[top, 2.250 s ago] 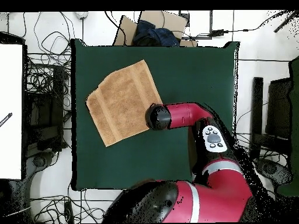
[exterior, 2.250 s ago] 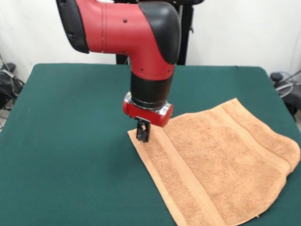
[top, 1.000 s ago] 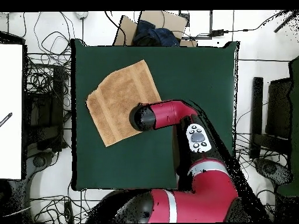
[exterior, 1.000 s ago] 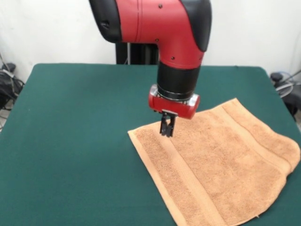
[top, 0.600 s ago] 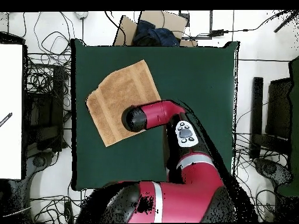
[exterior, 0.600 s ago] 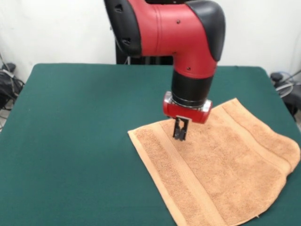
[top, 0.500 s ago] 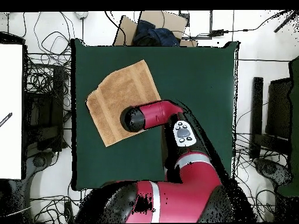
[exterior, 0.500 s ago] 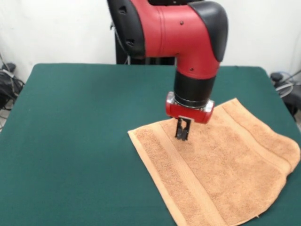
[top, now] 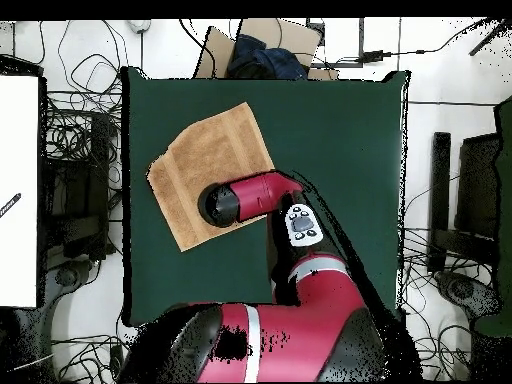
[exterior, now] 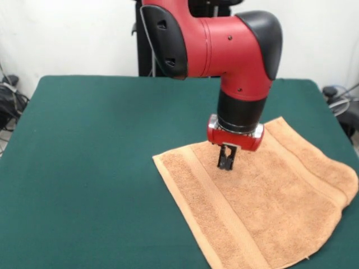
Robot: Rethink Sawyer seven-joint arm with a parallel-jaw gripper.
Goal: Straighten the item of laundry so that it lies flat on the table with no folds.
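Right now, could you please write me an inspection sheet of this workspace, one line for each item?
Surface: dark green table, intact.
Job's things: orange-tan towel spread out; its right corner looks doubled over, lying near the table edge.
Clutter: nothing seen on the table.
Grippers: gripper over the towel's middle, fingers close together, holding nothing.
Cables: many tangled cables on the floor.
Surroundings: cardboard box and white board beside the table.
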